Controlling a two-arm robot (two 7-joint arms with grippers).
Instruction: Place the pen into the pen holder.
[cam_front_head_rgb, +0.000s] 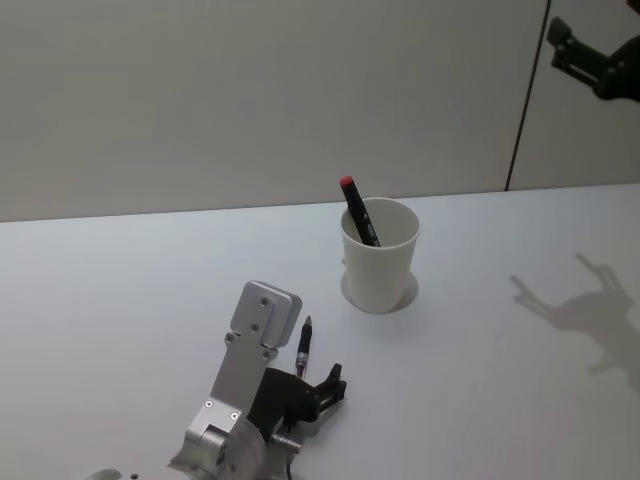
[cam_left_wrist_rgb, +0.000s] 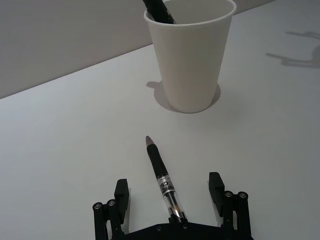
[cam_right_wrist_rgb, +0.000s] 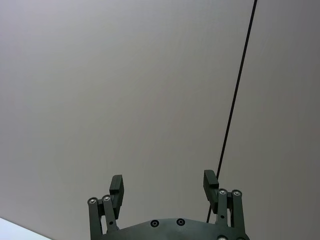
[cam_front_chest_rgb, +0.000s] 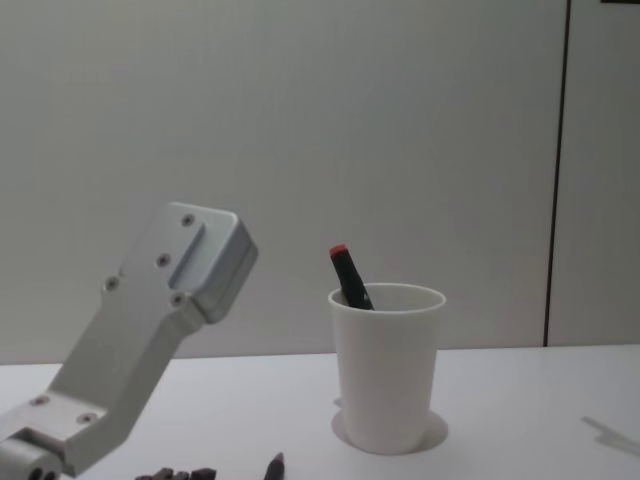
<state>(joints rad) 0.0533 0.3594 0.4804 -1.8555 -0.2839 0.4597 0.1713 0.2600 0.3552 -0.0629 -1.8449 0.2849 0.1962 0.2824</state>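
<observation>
Found the pen (cam_left_wrist_rgb: 161, 177) lying flat on the white counter (cam_front_head_rgb: 120, 300), short of the pen holder (cam_front_head_rgb: 379, 265) and apart from it. Grey tip aimed toward the cup, clear barrel end tucked under the palm of the left end effector (cam_left_wrist_rgb: 168, 184). Noted that end effector low over the counter with fingers (cam_left_wrist_rgb: 122, 195) spread wide, one to each side of the pen, neither touching it. Logged the pen holder upright, a plain white paper cup with a rolled rim, toward the back of the counter near the wall (cam_front_head_rgb: 200, 100). Saw a black marker (cam_front_head_rgb: 357, 212) with a red end inside it, leaning on the rim at the robot's left side and sticking out above. Spotted the right end effector (cam_right_wrist_rgb: 163, 182) raised high at the robot's right, well apart from cup and pen, fingers apart against grey wall with a dark vertical seam (cam_right_wrist_rgb: 235, 110).
</observation>
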